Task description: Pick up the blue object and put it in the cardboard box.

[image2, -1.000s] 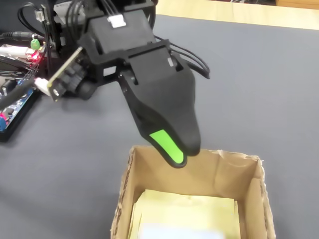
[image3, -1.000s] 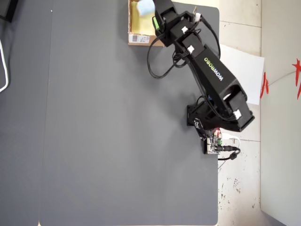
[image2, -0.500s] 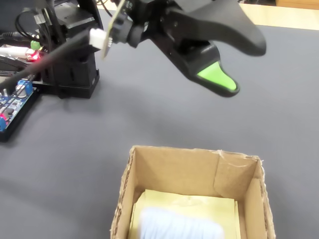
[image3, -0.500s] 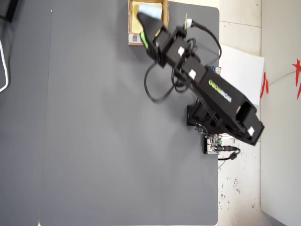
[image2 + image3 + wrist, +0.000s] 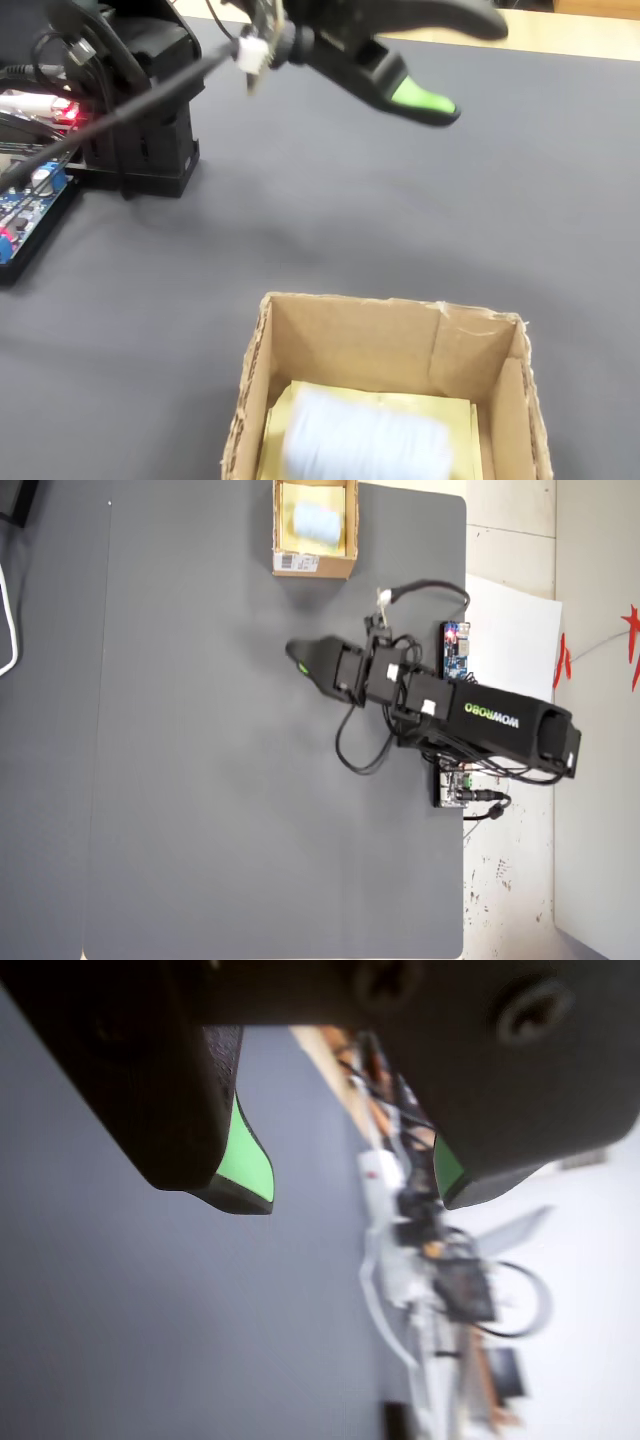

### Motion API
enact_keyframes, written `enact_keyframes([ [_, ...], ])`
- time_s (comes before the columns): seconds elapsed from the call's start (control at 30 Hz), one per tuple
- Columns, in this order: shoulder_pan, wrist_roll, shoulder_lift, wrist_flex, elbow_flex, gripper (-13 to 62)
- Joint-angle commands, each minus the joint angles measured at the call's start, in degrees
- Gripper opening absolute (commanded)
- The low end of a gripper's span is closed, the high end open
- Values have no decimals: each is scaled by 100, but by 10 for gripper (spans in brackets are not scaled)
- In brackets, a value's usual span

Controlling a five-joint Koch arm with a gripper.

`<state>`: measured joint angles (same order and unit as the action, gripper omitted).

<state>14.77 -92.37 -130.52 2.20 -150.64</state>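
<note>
1. Resting inside the cardboard box (image 5: 313, 565), the blue object (image 5: 317, 521) is looking soft, fuzzy, light.
2. Grabbing across its middle is looking easiest.
3. Gripper (image 5: 345, 1185) is hanging spread, holding nothing, well apart.

Matt plastic, rough cardboard, soft fuzz

We see the gripper (image 5: 350, 1185) in matt black plastic with smooth green pads (image 5: 245, 1165); the cardboard box (image 5: 385, 345) is rough brown card with ragged edges, and inside it the blue object (image 5: 365, 445) looks soft and fuzzy on pale yellowish paper; the table (image 5: 200, 760) around the box is matt dark grey.
</note>
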Motion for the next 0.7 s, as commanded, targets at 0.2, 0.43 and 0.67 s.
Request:
enact_keyframes([
  [0.2, -501, -668, -510, -510, -782, 339],
  [0.43, -721, -923, -519, -589, -1758, 340],
  [0.67, -729, -923, -519, -615, -2593, 340],
])
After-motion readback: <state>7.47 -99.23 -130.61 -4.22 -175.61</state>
